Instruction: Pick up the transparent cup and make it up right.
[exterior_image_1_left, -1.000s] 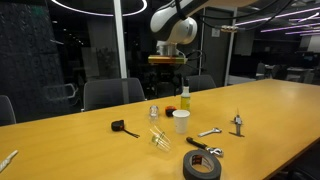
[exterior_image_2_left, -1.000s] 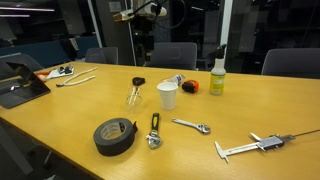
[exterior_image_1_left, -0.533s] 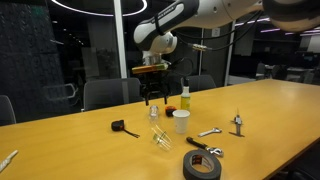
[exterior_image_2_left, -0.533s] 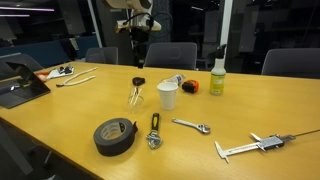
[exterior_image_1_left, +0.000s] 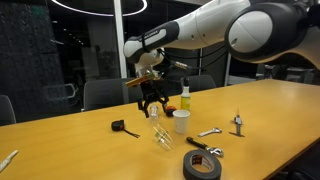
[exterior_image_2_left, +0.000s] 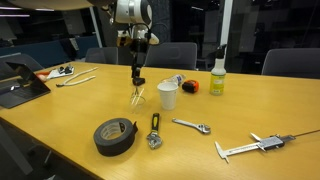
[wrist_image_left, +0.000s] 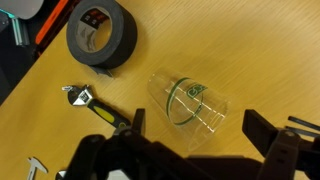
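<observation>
The gripper (exterior_image_1_left: 152, 107) hangs above the tipped clear cup (wrist_image_left: 190, 102), jaws wide. In the wrist view, tape (wrist_image_left: 103, 35) lies at the cup's ten o'clock and a wrench (wrist_image_left: 97, 106) at nine. A white cup (exterior_image_2_left: 167, 96) stands near.

Dark office, wooden table (exterior_image_1_left: 270, 105), chairs (exterior_image_2_left: 172, 54)

Your arm (exterior_image_1_left: 250, 25) was glossy white, fat rounded links from upper right; gripper (exterior_image_1_left: 152, 106) was black under a yellowish band (exterior_image_1_left: 147, 72). Wrist view showed blocky black fingers (wrist_image_left: 262, 135) along the bottom edge.

Both exterior views look across the table (exterior_image_1_left: 275, 105) toward chairs (exterior_image_1_left: 112, 93); the wrist view looks down closely on it.
</observation>
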